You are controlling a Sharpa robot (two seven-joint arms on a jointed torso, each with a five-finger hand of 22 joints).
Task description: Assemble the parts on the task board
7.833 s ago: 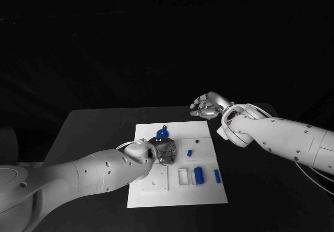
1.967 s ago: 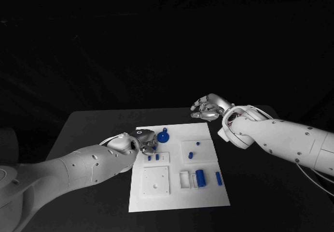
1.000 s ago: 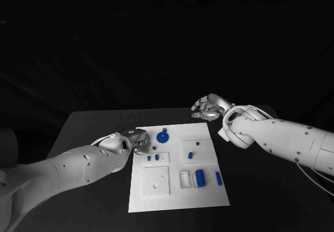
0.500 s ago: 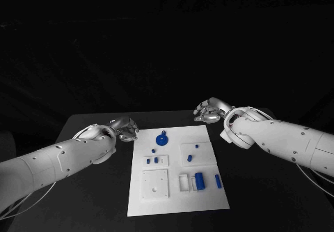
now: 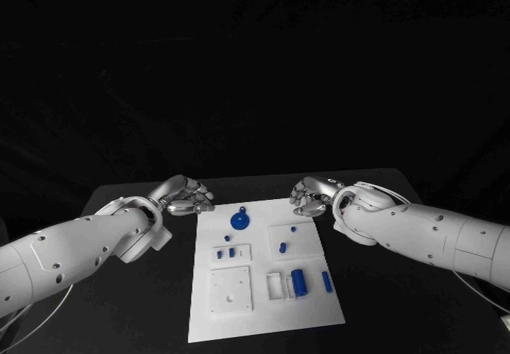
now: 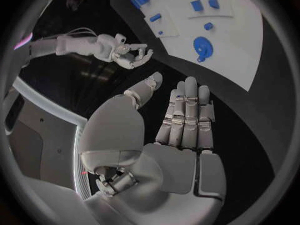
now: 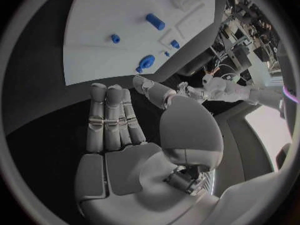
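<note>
Black table [image 5: 127,221] spans the lower half of the head view. White task board [image 5: 266,324] lies in the lower centre of the frame, long side running away from the robot.

Left arm enters from the lower left; left hand [image 5: 183,198] sits left of centre, just off the board's far-left corner, over bare table. In the left wrist view its fingers [image 6: 186,115] are stretched out flat side by side, thumb apart, palm empty. Holds nothing.

Right arm enters from the lower right; right hand [image 5: 309,195] sits right of centre at the board's far-right corner. Right wrist view shows its fingers [image 7: 109,115] extended and the palm bare. Holds nothing.

Parts on the board, all blue: round disc with a tab [image 5: 238,219] near the far edge; upright cylinder [image 5: 300,281] in the lower right of the board beside a slim bar [image 5: 326,280]; two short pegs [image 5: 226,252] left of centre; small pegs [image 5: 284,248] right of centre.
</note>
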